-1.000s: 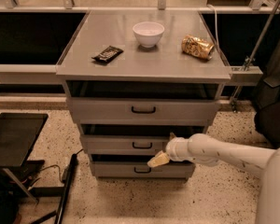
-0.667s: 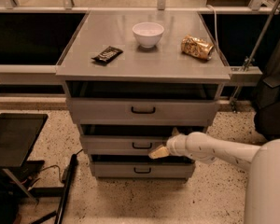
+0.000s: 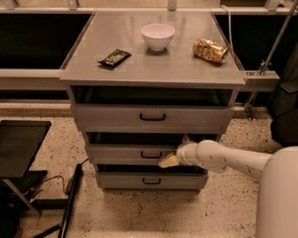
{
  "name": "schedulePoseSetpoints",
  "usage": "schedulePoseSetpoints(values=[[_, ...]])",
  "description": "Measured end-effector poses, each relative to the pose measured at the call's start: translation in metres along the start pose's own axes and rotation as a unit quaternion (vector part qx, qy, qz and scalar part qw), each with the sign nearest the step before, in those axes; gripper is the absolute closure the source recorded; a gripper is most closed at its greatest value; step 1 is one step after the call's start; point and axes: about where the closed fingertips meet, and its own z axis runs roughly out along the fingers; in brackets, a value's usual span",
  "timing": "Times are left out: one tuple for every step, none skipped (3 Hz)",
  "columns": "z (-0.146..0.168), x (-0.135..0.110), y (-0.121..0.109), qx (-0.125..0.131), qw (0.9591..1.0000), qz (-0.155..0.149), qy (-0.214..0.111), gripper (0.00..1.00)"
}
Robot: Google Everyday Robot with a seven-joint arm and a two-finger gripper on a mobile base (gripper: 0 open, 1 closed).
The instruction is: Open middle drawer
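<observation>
- The robot's gripper point(image 3: 168, 160), a pale tan claw at the end of a white rounded arm point(image 3: 223, 157), sits at the right part of the middle drawer's front, just right of its handle.
- The claw is open; whether it touches the handle cannot be told from this view.
- The middle drawer point(image 3: 119, 153) is the second of three stacked grey metal drawer fronts. Its small black loop handle point(image 3: 151, 154) is at its centre, and a dark gap shows above its top edge.
- The arm reaches in from the right, low over the floor, from the robot's white body point(image 3: 283, 197) at the lower right corner.
- Above is the wider grey top drawer point(image 3: 109, 118), below the narrower grey bottom drawer point(image 3: 121, 181), each with a like black handle.
- The grey flat cabinet top point(image 3: 149, 66) carries three things, well apart:
  - a white round bowl point(image 3: 158, 36) at the middle back, upright;
  - a black flat snack wrapper point(image 3: 114, 58) to the left;
  - a crumpled gold foil bag point(image 3: 210, 50) to the right.
- A black flat platform point(image 3: 15, 145) stands on the speckled stone floor point(image 3: 139, 212) left of the cabinet.
</observation>
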Motion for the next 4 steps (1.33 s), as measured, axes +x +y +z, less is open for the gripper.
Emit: schedulePoseSetpoints(values=[[0.0144, 0.0135, 0.0015, -0.008, 0.9972, -0.074, 0.003, 0.0], [0.0145, 0.0135, 0.0015, -0.008, 0.9972, -0.074, 0.003, 0.0], [0.0145, 0.0135, 0.0015, -0.008, 0.9972, -0.074, 0.003, 0.18], [0.0145, 0.0135, 0.0016, -0.008, 0.9972, -0.074, 0.003, 0.42]])
